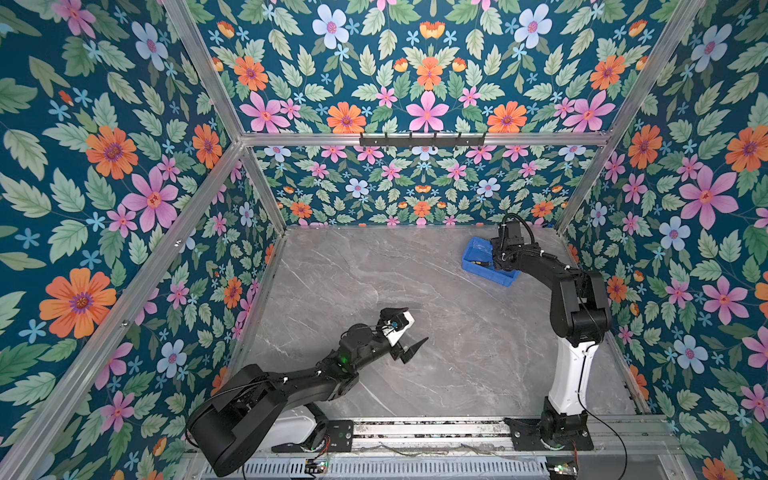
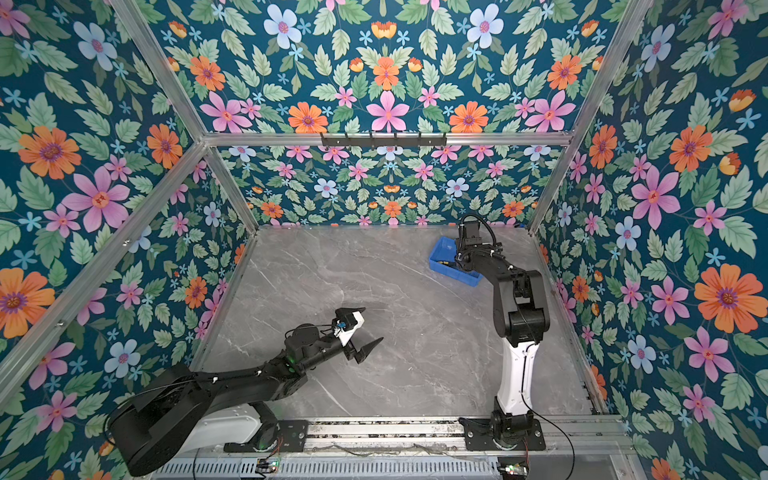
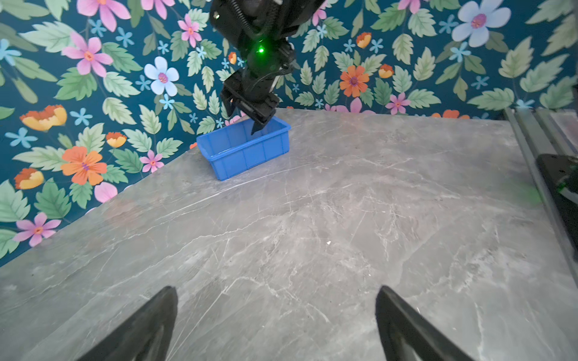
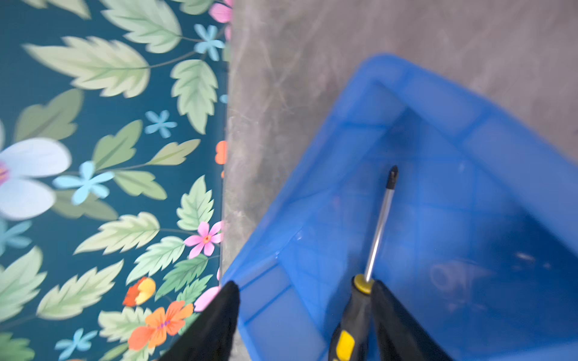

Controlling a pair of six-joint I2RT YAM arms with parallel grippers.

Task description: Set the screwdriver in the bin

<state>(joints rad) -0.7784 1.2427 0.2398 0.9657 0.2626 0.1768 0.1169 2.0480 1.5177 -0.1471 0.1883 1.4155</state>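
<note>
The blue bin (image 1: 473, 249) (image 2: 440, 248) stands at the back right of the marble table, also seen in the left wrist view (image 3: 247, 156). My right gripper (image 4: 303, 284) (image 3: 242, 120) hangs over it, open, jaws wide apart. The screwdriver (image 4: 356, 309) is inside the bin's walls (image 4: 438, 103). Its black-and-yellow handle rests against one finger and its shaft points at the bin floor. In both top views only a yellow speck of the screwdriver (image 1: 484, 262) (image 2: 446, 262) shows beside the wrist. My left gripper (image 1: 415, 325) (image 2: 372, 324) (image 3: 276, 289) is open over bare table near the middle, holding nothing.
Flowered walls (image 1: 415, 187) close in the table at the back and on both sides, and the bin stands close to the back wall. A metal rail (image 1: 415, 428) with both arm bases runs along the front edge. A black hook rack (image 1: 422, 139) hangs high on the back frame.
</note>
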